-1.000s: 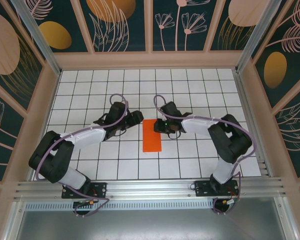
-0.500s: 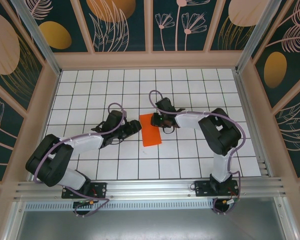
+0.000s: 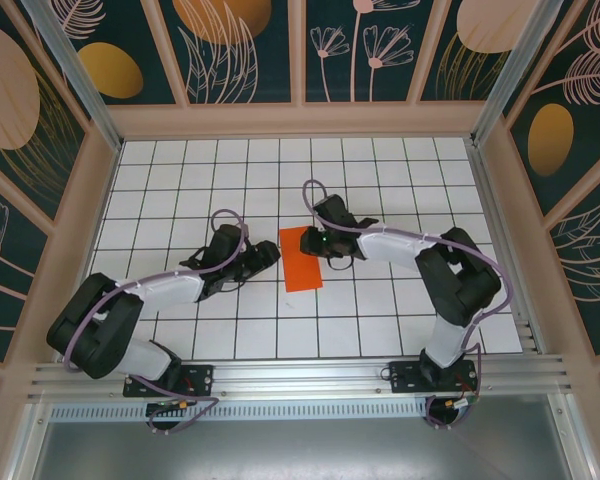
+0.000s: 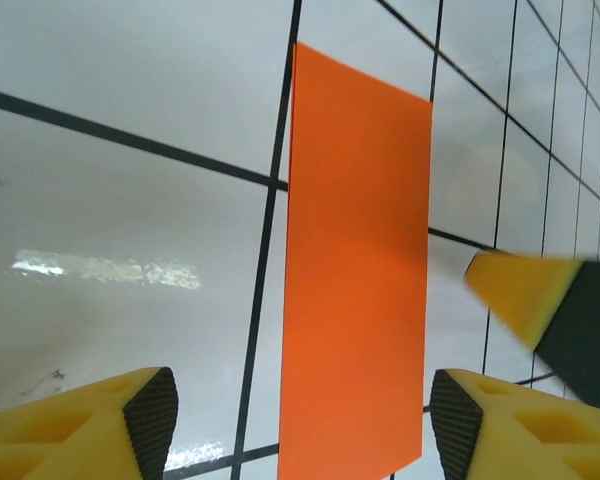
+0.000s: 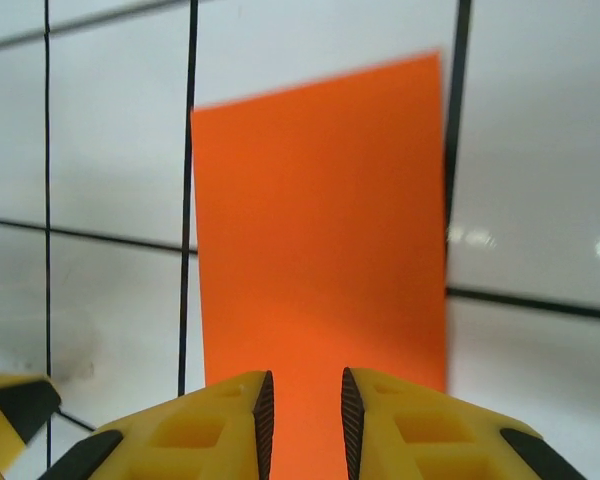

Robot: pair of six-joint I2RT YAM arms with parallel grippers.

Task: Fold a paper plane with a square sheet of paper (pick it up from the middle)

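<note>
"So, how do your arms sit right now?"

"Both reach in toward the middle of the top view. My left arm stretches from the lower left, forearm low and angled up to the right, and the left gripper (image 3: 267, 255) stops just left of the orange sheet (image 3: 300, 264). Its jaws are spread wide. In the left wrist view the sheet's near end lies between the fingertips (image 4: 145, 420), close to the right-hand one. My right arm bends at the elbow on the right side and lays its forearm leftward, putting the right gripper (image 3: 316, 243) over the sheet's upper right corner. Those jaws are barely parted, a slim slit with orange showing through. Whether they touch the paper I cannot tell."

"What changed over the last second?"

"The sheet, a narrow rectangle at frame centre, has slid slightly upward and tilted a little. My right gripper went from its right edge to that upper corner, and my left gripper dropped lower."

"And the surroundings?"

"Glossy white table (image 3: 180, 180) with a black grid, wood-framed walls (image 3: 240, 50) of dark teal panels with leaf and flower drawings, and a metal rail (image 3: 300, 375) along the bottom holding both bases."
</note>
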